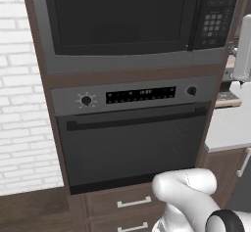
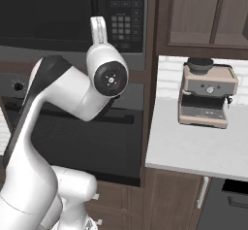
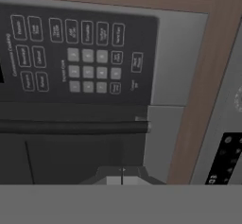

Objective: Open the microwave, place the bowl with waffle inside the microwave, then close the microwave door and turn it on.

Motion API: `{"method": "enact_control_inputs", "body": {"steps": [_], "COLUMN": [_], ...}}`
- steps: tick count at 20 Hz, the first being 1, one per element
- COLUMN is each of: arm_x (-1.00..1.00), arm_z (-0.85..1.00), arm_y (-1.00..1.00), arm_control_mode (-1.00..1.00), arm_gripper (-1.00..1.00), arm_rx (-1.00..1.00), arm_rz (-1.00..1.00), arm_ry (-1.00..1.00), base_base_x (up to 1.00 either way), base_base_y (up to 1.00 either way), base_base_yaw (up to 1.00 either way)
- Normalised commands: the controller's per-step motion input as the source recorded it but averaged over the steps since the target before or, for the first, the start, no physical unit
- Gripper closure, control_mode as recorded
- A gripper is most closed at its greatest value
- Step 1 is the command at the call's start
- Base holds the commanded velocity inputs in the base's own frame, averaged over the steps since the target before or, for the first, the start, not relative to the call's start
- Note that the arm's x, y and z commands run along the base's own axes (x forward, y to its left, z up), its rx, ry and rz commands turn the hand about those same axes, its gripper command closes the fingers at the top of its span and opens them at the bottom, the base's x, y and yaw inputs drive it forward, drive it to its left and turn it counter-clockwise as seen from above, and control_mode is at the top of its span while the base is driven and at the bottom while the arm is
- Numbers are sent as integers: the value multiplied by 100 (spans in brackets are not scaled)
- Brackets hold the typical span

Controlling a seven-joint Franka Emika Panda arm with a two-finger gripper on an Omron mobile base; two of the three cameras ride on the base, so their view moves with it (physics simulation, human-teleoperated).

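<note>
Right now I see my gripper (image 3: 122,176) fully closed with nothing held, its tips pressed together just short of the microwave (image 1: 132,20), which sits in the wooden cabinet above the wall oven (image 1: 132,138). Its closed microwave door (image 3: 66,147) lies directly ahead of the tips, the dark handle (image 3: 71,126) just beyond them and the keypad panel (image 3: 80,55) past that.

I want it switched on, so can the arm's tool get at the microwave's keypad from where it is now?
Probably yes: the shut tool points at the microwave, its keypad sits close ahead across the door handle, with nothing between.
</note>
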Motion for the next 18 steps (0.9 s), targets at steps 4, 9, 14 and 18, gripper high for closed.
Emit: {"method": "enact_control_inputs", "body": {"steps": [4,9,14,18], "arm_x": [15,22,29,30], "arm_z": [-10,-12,-8,-1], "arm_y": [-15,-18,-17,-1], "arm_control_mode": [-100,-100,-100,-100], "arm_gripper": [100,100,100,100], "arm_rx": [0,0,0,0], "arm_rz": [0,0,0,0], "arm_ry": [0,0,-1,-1], "base_base_x": [0,0,0,0], "base_base_y": [0,0,0,0], "base_base_yaw": [0,0,0,0]}}
